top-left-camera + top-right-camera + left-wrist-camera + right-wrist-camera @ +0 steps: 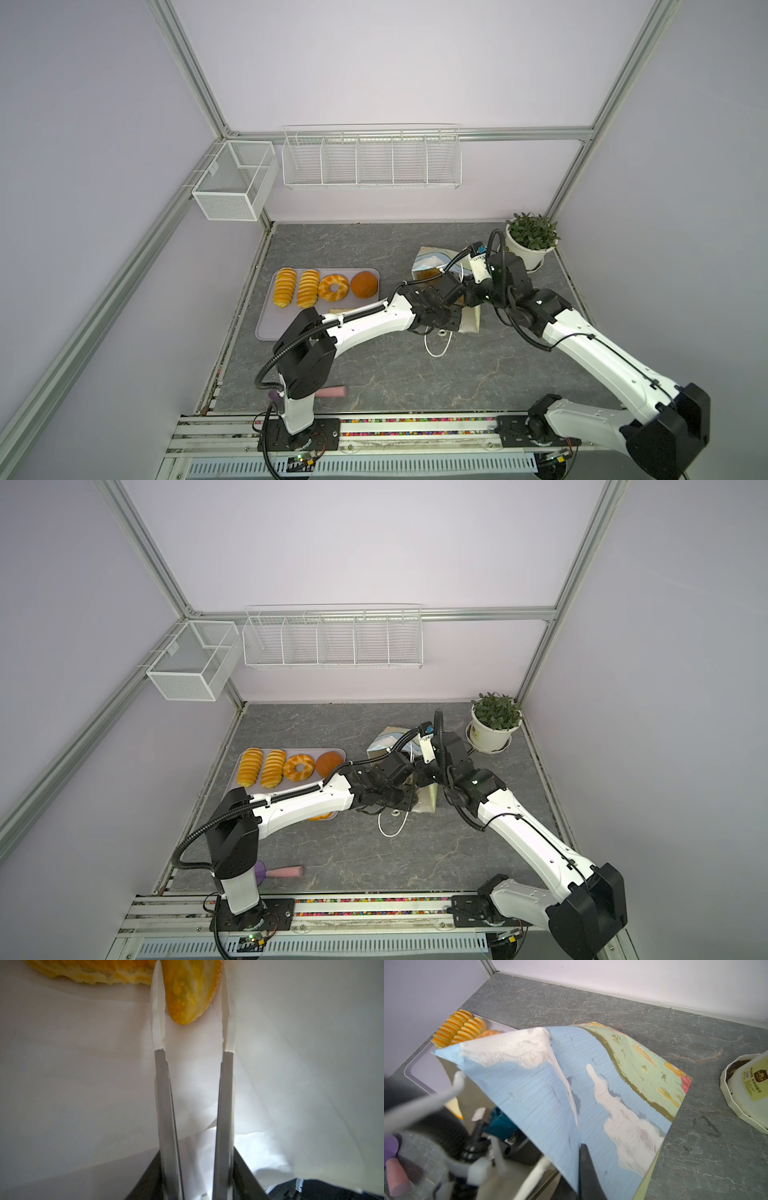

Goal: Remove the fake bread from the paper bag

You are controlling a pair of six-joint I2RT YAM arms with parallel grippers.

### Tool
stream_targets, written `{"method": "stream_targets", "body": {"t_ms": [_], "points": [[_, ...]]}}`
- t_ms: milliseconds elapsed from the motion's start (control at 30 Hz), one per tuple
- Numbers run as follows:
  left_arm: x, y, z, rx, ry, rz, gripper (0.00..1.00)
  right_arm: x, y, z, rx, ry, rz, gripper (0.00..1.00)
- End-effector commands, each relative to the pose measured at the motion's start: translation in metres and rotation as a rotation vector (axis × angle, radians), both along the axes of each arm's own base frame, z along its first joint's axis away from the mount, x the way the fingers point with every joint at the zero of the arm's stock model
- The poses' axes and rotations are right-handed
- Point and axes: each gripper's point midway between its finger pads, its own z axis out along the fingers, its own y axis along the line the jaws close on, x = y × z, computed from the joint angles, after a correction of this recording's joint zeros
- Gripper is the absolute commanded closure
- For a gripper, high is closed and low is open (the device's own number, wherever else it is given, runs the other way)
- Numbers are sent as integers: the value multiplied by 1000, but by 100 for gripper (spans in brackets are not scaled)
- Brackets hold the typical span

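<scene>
Mesh basket (232,183) on the left wall. Tray (266,328) on the left of the counter (374,374): 2 ridged loaves (285,287), 1 braided ring (333,286), 1 bun (364,284), 1 toast slice (343,310) partly under the left arm. Wire rack (371,158) on the back wall, 5 compartments. Bag (428,266) lies on its side mid-right, one cord handle (438,345) loose on the counter. Inside it, 2 bread items in view: curved piece (187,997), ridged piece (93,972) beside it. Left hand (190,980) is in the bag, fingers apart, straddling the curved piece; can't tell if they pinch it. Right hand (580,1145) is closed on the bag's rim, paper raised. Pot (525,249) with 1 plant, back right corner.
</scene>
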Motion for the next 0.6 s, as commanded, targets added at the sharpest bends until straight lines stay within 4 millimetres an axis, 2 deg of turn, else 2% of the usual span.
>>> {"method": "stream_targets", "body": {"t_ms": [0, 267, 567], "points": [[10, -6, -5, 17, -34, -1, 57, -6, 11, 12, 41, -24, 47, 93], [9, -4, -12, 44, -27, -5, 63, -4, 10, 12, 35, -30, 42, 93], [5, 15, 7, 56, -52, 14, 84, -1, 9, 9, 27, -30, 35, 93]]}}
